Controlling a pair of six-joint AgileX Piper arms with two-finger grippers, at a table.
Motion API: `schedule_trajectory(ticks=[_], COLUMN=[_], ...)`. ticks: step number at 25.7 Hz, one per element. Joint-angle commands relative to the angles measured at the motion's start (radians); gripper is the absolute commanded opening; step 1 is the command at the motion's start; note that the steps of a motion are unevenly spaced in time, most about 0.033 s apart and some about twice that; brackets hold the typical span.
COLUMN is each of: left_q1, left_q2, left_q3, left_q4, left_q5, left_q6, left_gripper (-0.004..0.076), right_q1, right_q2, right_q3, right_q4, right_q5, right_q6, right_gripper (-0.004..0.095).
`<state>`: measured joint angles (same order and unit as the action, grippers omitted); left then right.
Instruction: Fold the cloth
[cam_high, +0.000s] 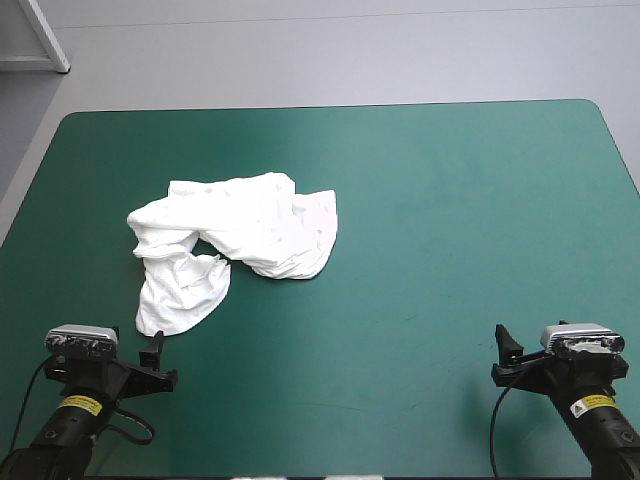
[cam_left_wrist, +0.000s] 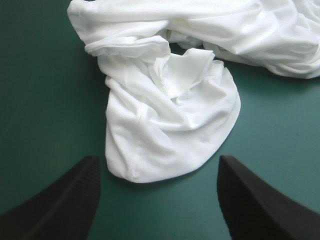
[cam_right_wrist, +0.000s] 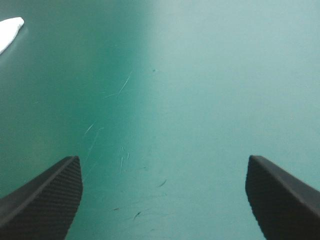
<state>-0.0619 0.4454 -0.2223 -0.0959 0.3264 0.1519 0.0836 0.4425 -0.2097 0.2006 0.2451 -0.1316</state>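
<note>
— How far has it got with the folding?

— Nowhere yet, I'd say. The T-shirt (cam_high: 235, 240) lies in a crumpled heap on the left half of the teal-green cover (cam_high: 450, 200), its cloth bunched over itself, with no clean fold anywhere. By my reckoning everything is left to do: spread it flat first, then fold it.

— And the arms?

— Both sit low at the near edge. The left gripper (cam_left_wrist: 157, 159) has its jaws wide apart and holds nothing. A rounded lobe of the shirt trails toward it, and its edge lies just between the tips of the black fingers (cam_left_wrist: 60, 200) (not pinched, from where I stand). The right gripper (cam_right_wrist: 162, 157) is spread even wider, also empty, over bare cover and well apart from the shirt. From its side only a white sliver of cloth shows, far off.

— Count it up for me.

— One T-shirt, one table. Two grippers with two black fingers on each, so four fingers, none of them gripping cloth.
</note>
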Motion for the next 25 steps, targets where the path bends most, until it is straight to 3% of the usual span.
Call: schedule_trajectory(ticks=[1, 5, 15, 19, 25], left_q1=[0.001, 0.001, 0.001, 0.001, 0.001], left_q2=[0.013, 0.013, 0.013, 0.026, 0.158], left_q3=[-0.036, -0.036, -0.036, -0.101, -0.316], left_q4=[-0.002, 0.009, 0.009, 0.009, 0.096], left_q5=[-0.077, -0.076, -0.054, 0.058, 0.294], left_q6=[-0.006, -0.003, -0.003, -0.002, -0.066], left_gripper=[0.0486, 0.0486, 0.0486, 0.0486, 0.0473], right_q1=[0.002, 0.002, 0.002, 0.002, 0.002], right_q2=[0.01, 0.01, 0.01, 0.014, 0.074], right_q3=[-0.042, -0.084, -0.09, -0.132, -0.239], right_q4=[0.005, 0.005, 0.01, 0.023, 0.023], right_q5=[-0.062, 0.033, 0.023, 0.112, 0.16], right_q6=[-0.056, -0.083, -0.079, -0.1, -0.16], right_gripper=[0.0833, 0.0833, 0.0833, 0.0833, 0.0833])
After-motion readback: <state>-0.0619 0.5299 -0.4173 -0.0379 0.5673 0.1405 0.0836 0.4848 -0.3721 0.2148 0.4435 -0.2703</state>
